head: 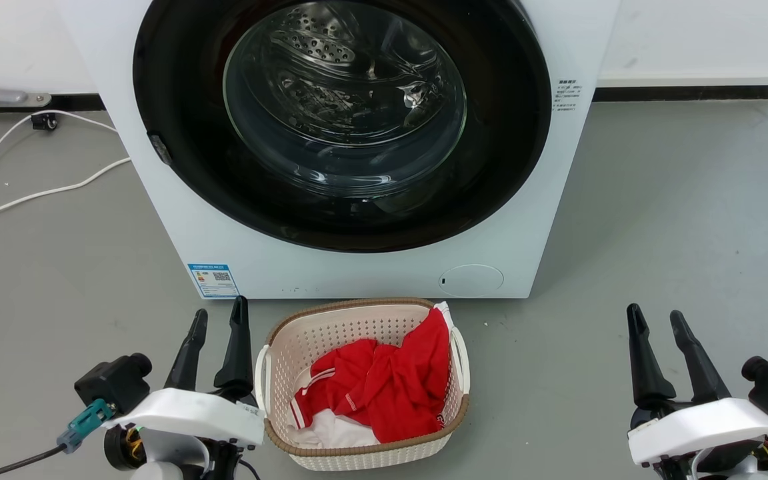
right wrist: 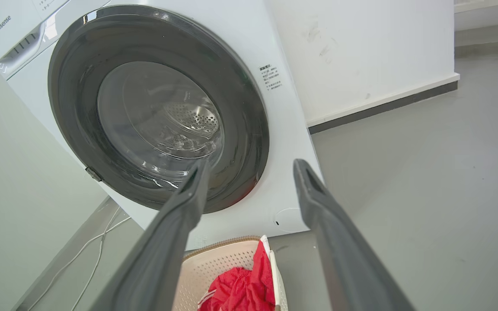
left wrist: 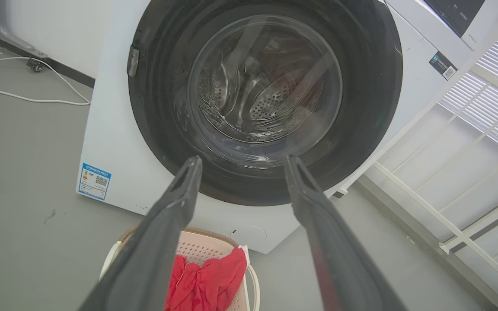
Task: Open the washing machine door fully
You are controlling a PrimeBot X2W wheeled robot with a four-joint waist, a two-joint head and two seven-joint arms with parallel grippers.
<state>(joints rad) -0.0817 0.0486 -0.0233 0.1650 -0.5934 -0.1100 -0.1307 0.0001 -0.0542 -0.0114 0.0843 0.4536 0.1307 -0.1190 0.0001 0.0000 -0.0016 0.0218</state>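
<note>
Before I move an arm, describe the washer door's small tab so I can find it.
Start at the white washing machine behind the laundry basket. Its round black door carries a small grey tab on its left rim, the only pale break in that glossy ring.

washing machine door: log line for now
washing machine door shut | left gripper open, empty | right gripper open, empty | step: not begun

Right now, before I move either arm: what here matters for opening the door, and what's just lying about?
For the job:
washing machine door, shut
washing machine
left pincer and right pincer, both open

Lying about:
laundry basket
red garment inside it
white cable
</note>
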